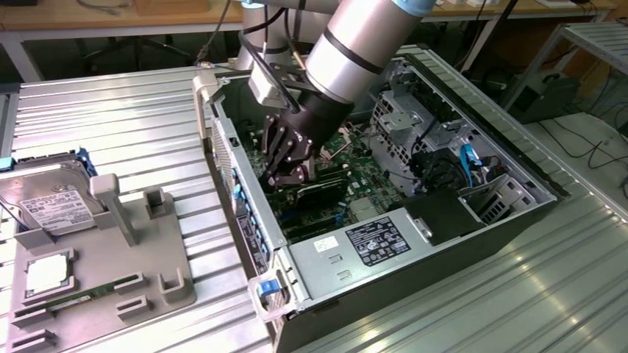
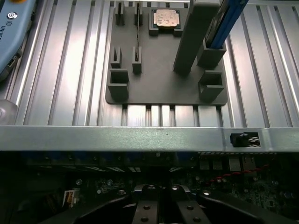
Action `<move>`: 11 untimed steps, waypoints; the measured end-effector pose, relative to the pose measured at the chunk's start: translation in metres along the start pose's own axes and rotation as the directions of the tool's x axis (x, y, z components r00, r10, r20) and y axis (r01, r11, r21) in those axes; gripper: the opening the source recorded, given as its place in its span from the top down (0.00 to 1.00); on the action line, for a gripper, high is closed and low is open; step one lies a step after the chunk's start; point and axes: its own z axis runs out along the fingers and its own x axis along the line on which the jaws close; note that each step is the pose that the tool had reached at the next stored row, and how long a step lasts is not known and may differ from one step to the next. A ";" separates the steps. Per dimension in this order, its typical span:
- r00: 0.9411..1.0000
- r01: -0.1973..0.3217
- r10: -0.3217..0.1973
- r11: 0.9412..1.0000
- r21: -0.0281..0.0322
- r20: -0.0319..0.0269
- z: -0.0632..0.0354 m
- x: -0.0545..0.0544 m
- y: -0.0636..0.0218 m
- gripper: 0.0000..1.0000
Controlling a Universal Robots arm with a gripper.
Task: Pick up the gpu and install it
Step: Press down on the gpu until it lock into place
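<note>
— Where is the gripper (image 1: 287, 175) right now?

— Down inside the open computer case (image 1: 324, 287), close to the wall of the case that faces the grey fixture tray (image 1: 137, 250). The arm (image 1: 354, 51) comes in from the tabletop's (image 1: 128, 125) far edge and slants down over the motherboard (image 1: 368, 180).

— Open or closed?

— Closed. In the wrist view the two black fingers (image 2: 145, 207) stand drawn together, side by side, above the dark board.

— And the gpu (image 1: 322, 193)?

— It is inside the case. In the exterior view it shows as a dark, thin card seen edge-on, lying along the motherboard just under the fingertips, towards the near end of the case. Whether the fingers actually clamp it or only sit against its top edge, I cannot tell.

— What is on the tray?

— The tray lies on the tabletop near its near corner on the exterior view's left, well apart from the gripper. A silver hard drive (image 1: 49, 206) with a white label leans in the holder at the tray's far end, a square processor (image 1: 44, 273) sits in a pocket nearer the front, and a narrow green RAM stick (image 1: 84, 300) lies in a slot just beside it. The tall post (image 1: 110, 206) in the middle of the tray holds nothing.

— How does the case sit?

— On its side, open side up, beside the tray; its grey rim crosses the wrist view between the tray and the board.
</note>
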 end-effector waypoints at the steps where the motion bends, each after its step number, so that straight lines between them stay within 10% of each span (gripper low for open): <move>1: 1.000 0.000 0.000 1.000 -0.001 0.000 0.0007 0.000 -0.0003 0.89; 11: 1.000 0.000 0.000 1.000 -0.007 0.000 0.0090 0.000 -0.0078 0.89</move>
